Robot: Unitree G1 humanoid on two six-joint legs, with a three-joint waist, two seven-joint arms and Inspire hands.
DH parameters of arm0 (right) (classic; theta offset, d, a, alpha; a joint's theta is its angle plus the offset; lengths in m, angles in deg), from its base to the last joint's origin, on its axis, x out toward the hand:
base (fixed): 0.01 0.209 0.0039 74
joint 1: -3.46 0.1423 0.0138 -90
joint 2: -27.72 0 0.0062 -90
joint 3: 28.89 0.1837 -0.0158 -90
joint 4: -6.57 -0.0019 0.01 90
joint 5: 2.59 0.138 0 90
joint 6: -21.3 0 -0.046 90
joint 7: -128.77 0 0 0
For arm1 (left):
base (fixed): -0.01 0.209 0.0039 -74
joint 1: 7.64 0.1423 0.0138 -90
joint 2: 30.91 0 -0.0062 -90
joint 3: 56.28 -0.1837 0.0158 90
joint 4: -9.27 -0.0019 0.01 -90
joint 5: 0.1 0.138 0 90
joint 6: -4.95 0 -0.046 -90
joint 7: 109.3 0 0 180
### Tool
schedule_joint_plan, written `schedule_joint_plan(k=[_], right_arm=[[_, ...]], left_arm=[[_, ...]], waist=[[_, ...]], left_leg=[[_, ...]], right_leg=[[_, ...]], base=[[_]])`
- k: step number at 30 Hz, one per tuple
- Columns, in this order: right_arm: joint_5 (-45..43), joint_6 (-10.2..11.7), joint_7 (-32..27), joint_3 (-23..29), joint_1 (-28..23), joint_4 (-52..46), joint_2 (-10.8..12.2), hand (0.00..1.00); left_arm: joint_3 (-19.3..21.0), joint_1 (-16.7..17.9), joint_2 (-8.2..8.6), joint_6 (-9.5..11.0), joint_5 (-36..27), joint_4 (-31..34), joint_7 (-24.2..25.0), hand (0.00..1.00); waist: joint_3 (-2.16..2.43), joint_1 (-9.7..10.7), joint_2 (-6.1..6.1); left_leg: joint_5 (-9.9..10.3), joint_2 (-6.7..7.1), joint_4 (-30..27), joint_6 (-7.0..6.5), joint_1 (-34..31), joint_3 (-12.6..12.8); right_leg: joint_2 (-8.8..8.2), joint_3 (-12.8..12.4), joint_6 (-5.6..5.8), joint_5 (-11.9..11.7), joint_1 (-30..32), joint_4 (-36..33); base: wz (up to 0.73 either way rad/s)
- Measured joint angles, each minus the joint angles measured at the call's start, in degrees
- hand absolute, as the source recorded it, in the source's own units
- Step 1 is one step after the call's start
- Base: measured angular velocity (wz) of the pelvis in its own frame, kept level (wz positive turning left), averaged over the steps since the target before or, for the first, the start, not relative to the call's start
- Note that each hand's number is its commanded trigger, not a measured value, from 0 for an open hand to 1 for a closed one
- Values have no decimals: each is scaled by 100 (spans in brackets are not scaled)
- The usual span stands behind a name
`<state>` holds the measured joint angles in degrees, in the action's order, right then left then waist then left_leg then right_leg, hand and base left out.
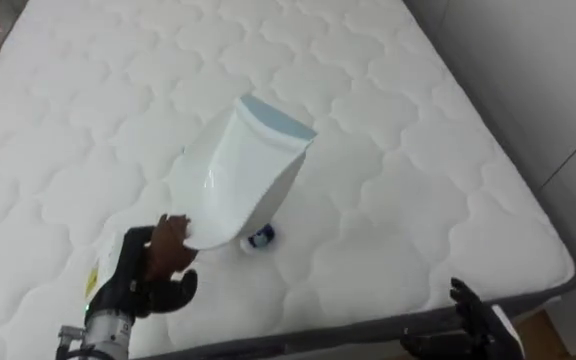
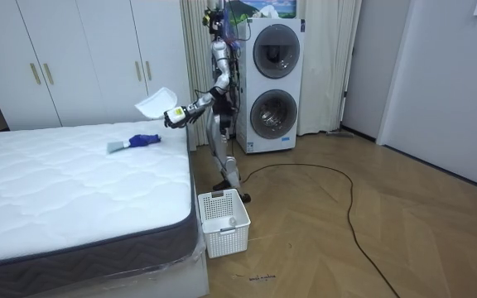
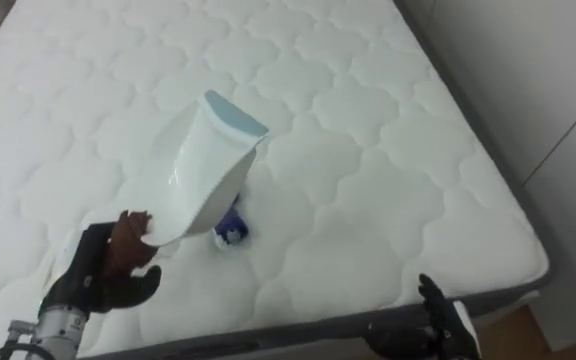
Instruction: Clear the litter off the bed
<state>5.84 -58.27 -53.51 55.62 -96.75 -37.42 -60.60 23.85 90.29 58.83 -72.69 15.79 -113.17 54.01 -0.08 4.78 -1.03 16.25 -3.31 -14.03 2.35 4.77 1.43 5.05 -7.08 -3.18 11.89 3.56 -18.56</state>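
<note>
White quilted mattress [image 1: 388,120] starts at its near edge, where the right hand [image 1: 476,322] hovers; its fingers are open. Over the mattress, the left hand [image 1: 146,268] has fingers clenched round the raised dustpan [image 1: 238,180]. A blue brush [image 1: 261,237] lies on the mattress beneath, not yet collected, so roughly halfway. Farther mattress offers open room.

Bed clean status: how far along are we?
Done: nothing clearly finished. In hand: the left hand has its fingers curled round the white dustpan, lifted above the mattress. Left: the blue brush lies on the mattress below the dustpan, not yet picked up. The right hand hangs low at the bed's edge. A white basket stands on the floor by the bed's corner.
</note>
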Motion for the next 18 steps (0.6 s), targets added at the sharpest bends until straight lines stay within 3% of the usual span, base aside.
schedule_joint_plan(k=[2,8,14,18], right_arm=[[-21,-3,5,3,4,235,3,0],[-191,-3,157,253,-138,560,71,0],[-403,-9,168,460,-165,977,138,0],[-514,-38,135,579,-169,1304,200,0]], left_arm=[[-53,-1,1,-89,3,-98,73,0],[-56,8,3,-93,-2,-699,162,0],[156,36,49,-86,-74,-1497,158,0],[450,78,226,-110,-75,-2254,138,0]], waist=[[-24,13,10],[-68,7,0],[-53,-37,-3],[-14,-72,-12]], left_leg=[[-14,3,65,-23,40,0],[-54,5,281,-92,194,100],[-55,-3,284,-93,257,233],[-55,-23,363,-93,394,322]], right_leg=[[-4,-11,29,-61,-68,122],[-18,-25,66,-126,-250,336],[-15,-81,74,-142,-266,372],[6,-76,73,-142,-372,397]], base=[[4],[0],[-11],[-12]])
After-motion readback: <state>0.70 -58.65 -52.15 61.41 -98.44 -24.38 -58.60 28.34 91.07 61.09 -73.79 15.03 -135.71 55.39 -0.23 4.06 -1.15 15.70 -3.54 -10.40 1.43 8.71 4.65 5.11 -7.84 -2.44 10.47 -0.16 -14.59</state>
